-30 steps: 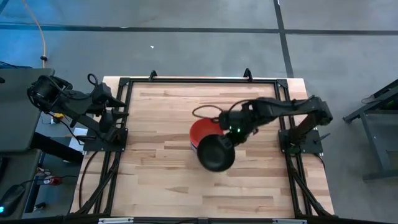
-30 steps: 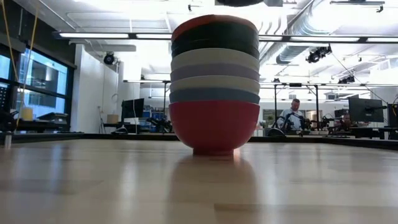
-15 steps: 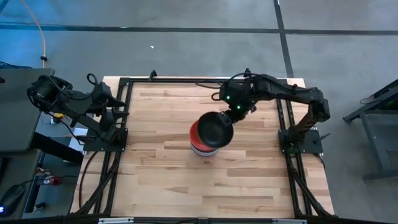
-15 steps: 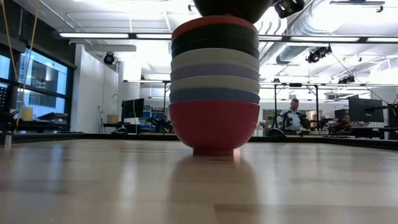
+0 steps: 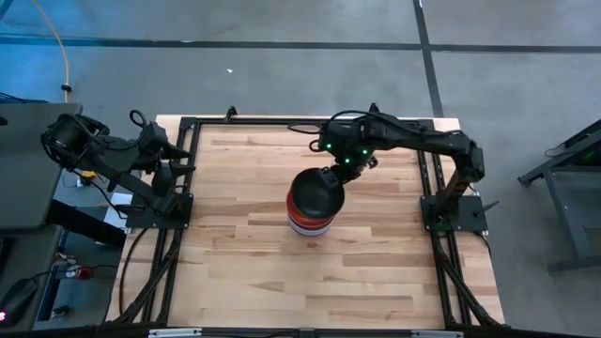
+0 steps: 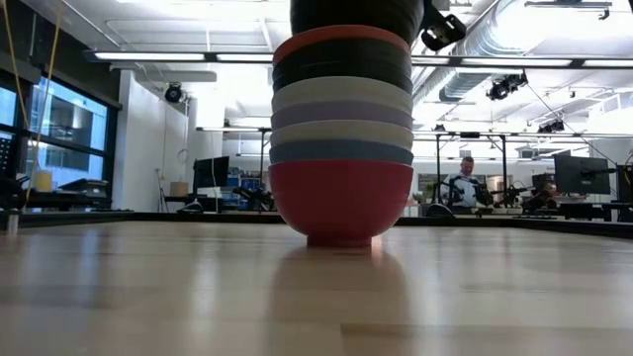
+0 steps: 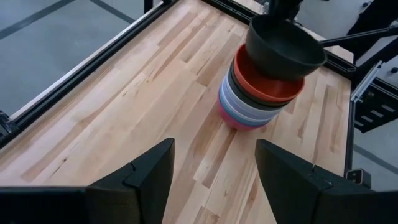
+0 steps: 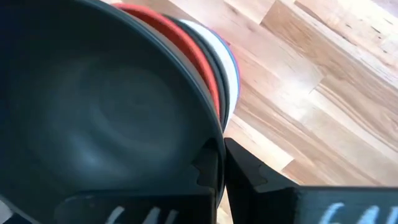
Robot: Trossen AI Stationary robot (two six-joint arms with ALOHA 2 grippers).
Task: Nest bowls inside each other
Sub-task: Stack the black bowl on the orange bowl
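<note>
A stack of nested bowls (image 5: pixel 310 223) stands in the middle of the table on its magenta bottom bowl (image 6: pixel 341 203). Its top bowl is red (image 7: pixel 267 87). Just over that red bowl hangs a black bowl (image 5: pixel 315 194), also visible in the left wrist view (image 7: pixel 283 46), with my right gripper (image 8: pixel 221 168) shut on its rim. Whether the black bowl touches the red one I cannot tell. At the table's left edge my left gripper (image 7: pixel 214 180) stands open and raised, with nothing between its fingers. My right gripper pinches the black bowl's rim (image 8: pixel 208 152) on the bowl's far right side, one finger inside the bowl and one outside. The fingers (image 8: pixel 261 177) point steeply down from above. The bowl hangs a little tilted, open side up, over the stack.
A black frame (image 5: pixel 282 122) runs along the table's edges. Bare wood lies all around the stack (image 7: pixel 258 93). In the low view the room behind shows desks, screens and a seated person (image 6: pixel 465 183).
My right gripper has carried the black bowl from the near right of the stack toward the table's far edge and then slightly left, until it hangs over the stack. In the low view the bowl has come down onto the stack's top.
</note>
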